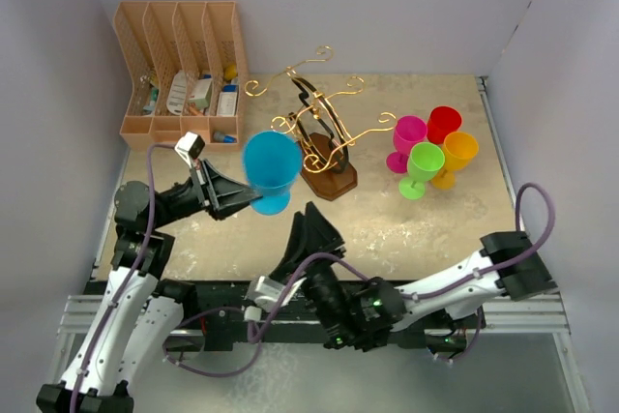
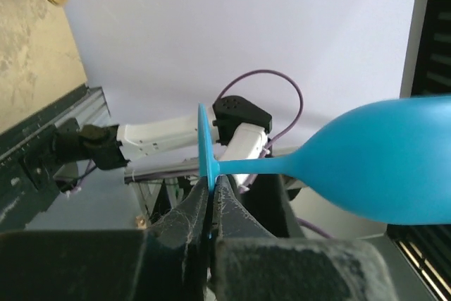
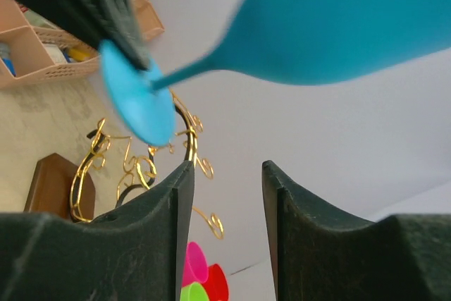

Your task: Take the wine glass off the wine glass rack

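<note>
A blue wine glass hangs in the air just left of the wine glass rack, a gold wire stand on a dark brown base, and it is clear of the scroll arms. My left gripper is shut on the rim of the glass's round foot, with the bowl stretching off to the right. Just below the glass, my right gripper stands open with nothing between its fingers; it looks up at the blue foot and bowl.
Pink, red, orange and green wine glasses stand together on the table right of the rack. A tan slotted organiser sits at the back left corner. White walls enclose the table.
</note>
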{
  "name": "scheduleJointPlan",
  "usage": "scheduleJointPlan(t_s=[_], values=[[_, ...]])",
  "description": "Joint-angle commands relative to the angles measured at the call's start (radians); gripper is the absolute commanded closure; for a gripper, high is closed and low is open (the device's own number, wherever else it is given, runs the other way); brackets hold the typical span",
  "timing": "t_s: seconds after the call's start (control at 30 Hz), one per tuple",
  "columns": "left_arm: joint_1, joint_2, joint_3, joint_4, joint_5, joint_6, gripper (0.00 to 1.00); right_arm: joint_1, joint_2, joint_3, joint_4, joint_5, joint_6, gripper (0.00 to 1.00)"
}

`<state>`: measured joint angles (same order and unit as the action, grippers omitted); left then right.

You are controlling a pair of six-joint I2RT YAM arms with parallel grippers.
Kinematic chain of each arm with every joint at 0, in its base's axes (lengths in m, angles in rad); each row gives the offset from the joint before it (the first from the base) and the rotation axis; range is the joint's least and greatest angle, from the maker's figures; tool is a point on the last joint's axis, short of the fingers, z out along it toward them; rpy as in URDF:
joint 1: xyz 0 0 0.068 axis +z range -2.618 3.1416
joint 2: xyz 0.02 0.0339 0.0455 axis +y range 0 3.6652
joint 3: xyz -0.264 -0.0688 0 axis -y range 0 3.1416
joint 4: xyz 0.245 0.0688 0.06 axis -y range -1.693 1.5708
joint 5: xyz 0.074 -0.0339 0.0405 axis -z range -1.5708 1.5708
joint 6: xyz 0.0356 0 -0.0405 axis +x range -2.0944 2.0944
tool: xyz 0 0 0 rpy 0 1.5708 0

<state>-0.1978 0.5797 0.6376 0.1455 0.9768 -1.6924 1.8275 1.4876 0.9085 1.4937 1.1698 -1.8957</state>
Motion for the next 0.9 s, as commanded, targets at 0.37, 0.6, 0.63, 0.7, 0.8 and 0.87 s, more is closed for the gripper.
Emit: scheduleJointPlan(t_s=[0.37,0.6,0.63,0.7,0.8,0.87], values=[[0.008,0.131,-0.128,0.429,-0.108,0.041,1.00,0.023,-0.309,0.063,0.062,0.182,0.035,0.54],[0.008,0.103,-0.145,0.333,-0.090,0.159,1.00,-0.024,-0.424,0.296,-0.645,0.190,0.610,0.69],[0.008,0.093,-0.145,0.318,-0.089,0.172,1.00,-0.063,-0.432,0.370,-0.906,0.161,0.813,0.69],[0.008,0.076,-0.141,0.281,-0.089,0.199,1.00,-0.249,-0.397,0.616,-1.541,0.035,1.317,0.69],[0.008,0.054,-0.126,0.201,-0.087,0.271,1.00,-0.386,-0.310,0.797,-1.797,-0.076,1.528,0.67],[0.008,0.036,-0.113,0.128,-0.093,0.317,1.00,-0.445,-0.231,0.954,-2.005,-0.131,1.688,0.65]])
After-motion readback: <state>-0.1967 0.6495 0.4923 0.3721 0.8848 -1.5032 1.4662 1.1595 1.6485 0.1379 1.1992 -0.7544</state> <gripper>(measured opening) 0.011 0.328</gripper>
